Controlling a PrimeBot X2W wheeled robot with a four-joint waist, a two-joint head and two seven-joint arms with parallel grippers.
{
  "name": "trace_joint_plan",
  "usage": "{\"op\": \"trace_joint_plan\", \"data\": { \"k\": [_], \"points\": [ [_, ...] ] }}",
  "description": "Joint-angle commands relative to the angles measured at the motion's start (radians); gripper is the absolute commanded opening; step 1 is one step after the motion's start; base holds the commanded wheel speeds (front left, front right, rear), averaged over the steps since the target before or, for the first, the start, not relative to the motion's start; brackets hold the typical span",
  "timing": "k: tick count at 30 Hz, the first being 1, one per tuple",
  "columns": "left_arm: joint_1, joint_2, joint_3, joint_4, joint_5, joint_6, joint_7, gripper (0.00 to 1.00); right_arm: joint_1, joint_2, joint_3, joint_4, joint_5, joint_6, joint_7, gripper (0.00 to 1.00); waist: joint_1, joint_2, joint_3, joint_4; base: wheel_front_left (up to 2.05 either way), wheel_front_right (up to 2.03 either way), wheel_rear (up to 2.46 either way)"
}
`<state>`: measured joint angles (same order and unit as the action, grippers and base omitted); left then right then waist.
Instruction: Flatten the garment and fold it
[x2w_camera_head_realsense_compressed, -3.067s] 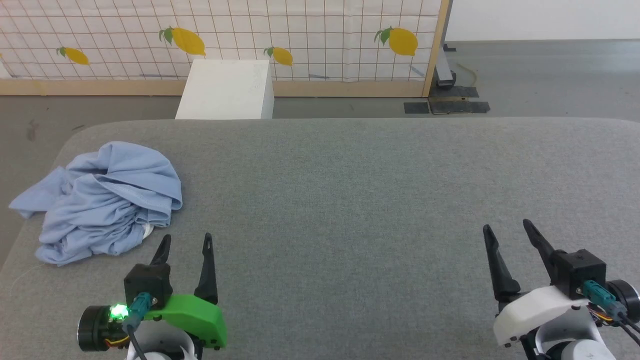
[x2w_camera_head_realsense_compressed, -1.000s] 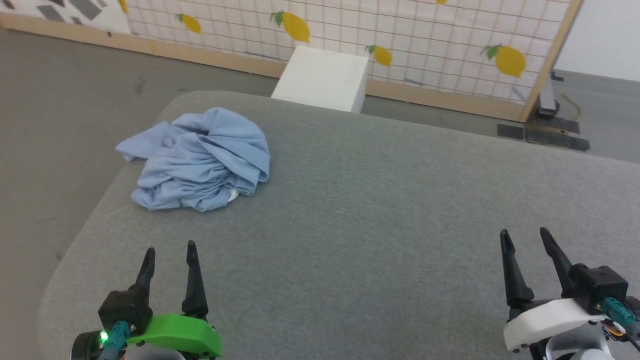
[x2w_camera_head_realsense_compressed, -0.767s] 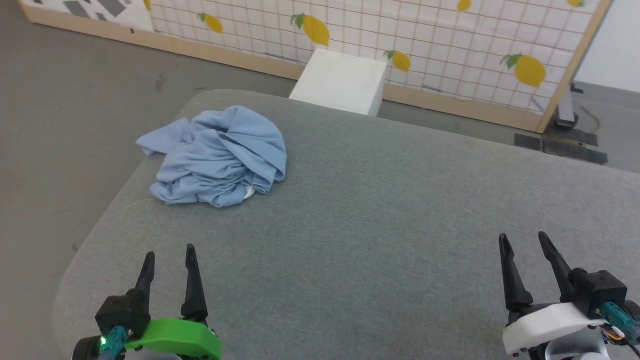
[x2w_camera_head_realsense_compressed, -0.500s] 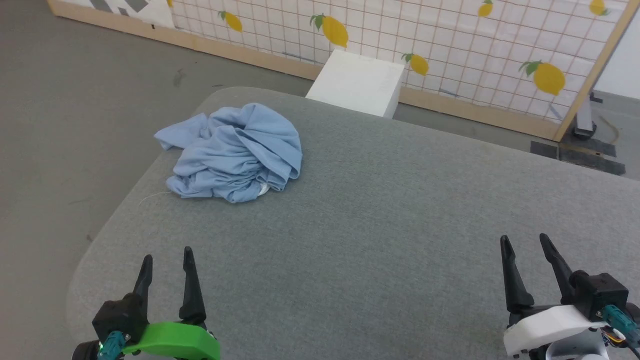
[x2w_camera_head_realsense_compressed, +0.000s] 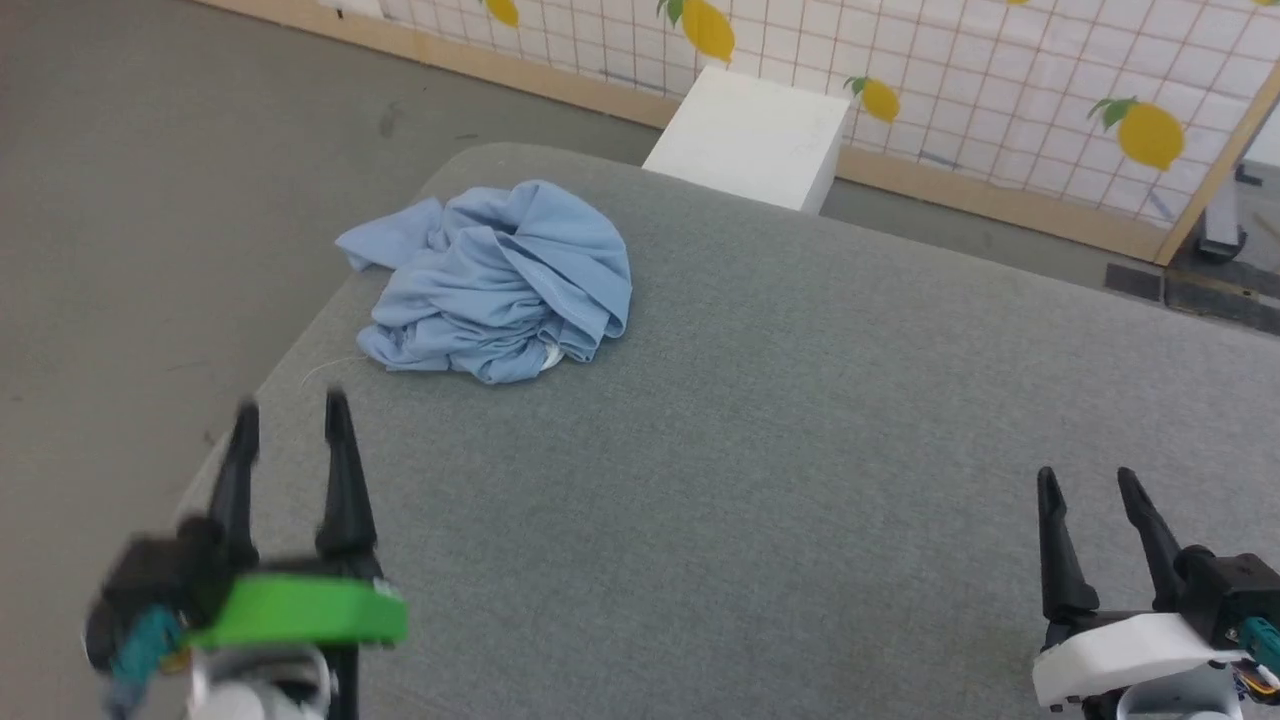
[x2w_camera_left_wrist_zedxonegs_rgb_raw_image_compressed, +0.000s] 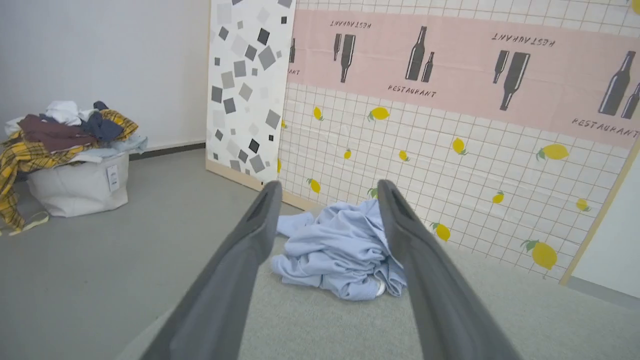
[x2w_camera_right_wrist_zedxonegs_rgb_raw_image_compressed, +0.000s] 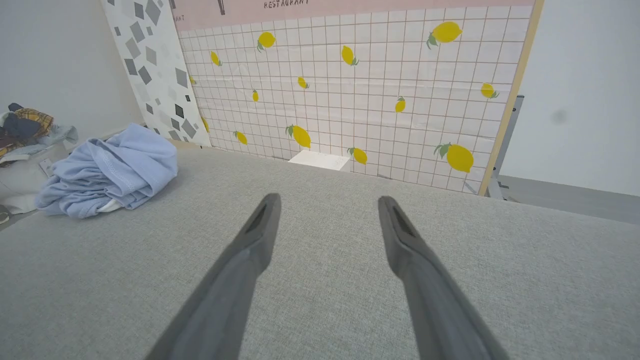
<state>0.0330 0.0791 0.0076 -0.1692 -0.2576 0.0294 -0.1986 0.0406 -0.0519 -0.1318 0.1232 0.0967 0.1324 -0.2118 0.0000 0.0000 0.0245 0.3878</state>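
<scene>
Soft light blue knit polo shirt (x2w_camera_head_realsense_compressed: 495, 285) lies crumpled at the far left corner of the grey fabric-covered table (x2w_camera_head_realsense_compressed: 820, 420) — light, limp, likely to bunch; best pinched at a loose outer edge; left gripper (x2w_camera_head_realsense_compressed: 290, 405), nearer that corner, and right gripper (x2w_camera_head_realsense_compressed: 1085, 475), at the table's near right, both gape wide — empty.

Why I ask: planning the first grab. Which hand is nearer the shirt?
Left. The left hand points at the shirt from close by; the right hand sits far to its right.
</scene>
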Motion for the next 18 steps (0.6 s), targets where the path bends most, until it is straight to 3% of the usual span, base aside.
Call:
{"op": "trace_joint_plan", "data": {
  "k": [1,10,15,18],
  "points": [
    [-0.06,0.026,-0.003,-0.02,-0.009,-0.014,0.027,1.0,0.005,0.001,-0.005,0.003,0.002,-0.001,-0.012,1.0,0.0,0.0,0.017,0.014,0.0,0.0,0.0],
    [-0.456,0.118,0.005,-0.054,-0.157,-0.056,0.333,1.0,-0.017,0.001,-0.035,-0.011,-0.018,-0.002,-0.03,1.0,0.0,0.0,0.097,0.021,0.0,0.0,0.0],
    [-0.702,0.168,0.049,0.058,-0.209,-0.023,0.442,1.0,-0.037,0.002,-0.049,-0.015,-0.032,-0.002,-0.04,1.0,0.0,0.0,0.152,-0.006,0.0,0.0,0.0],
    [-0.806,0.211,0.035,0.167,-0.226,-0.035,0.526,1.0,-0.043,0.002,-0.056,-0.02,-0.041,-0.002,-0.046,1.0,0.0,0.0,0.186,-0.028,0.0,0.0,0.0]
  ]
}}
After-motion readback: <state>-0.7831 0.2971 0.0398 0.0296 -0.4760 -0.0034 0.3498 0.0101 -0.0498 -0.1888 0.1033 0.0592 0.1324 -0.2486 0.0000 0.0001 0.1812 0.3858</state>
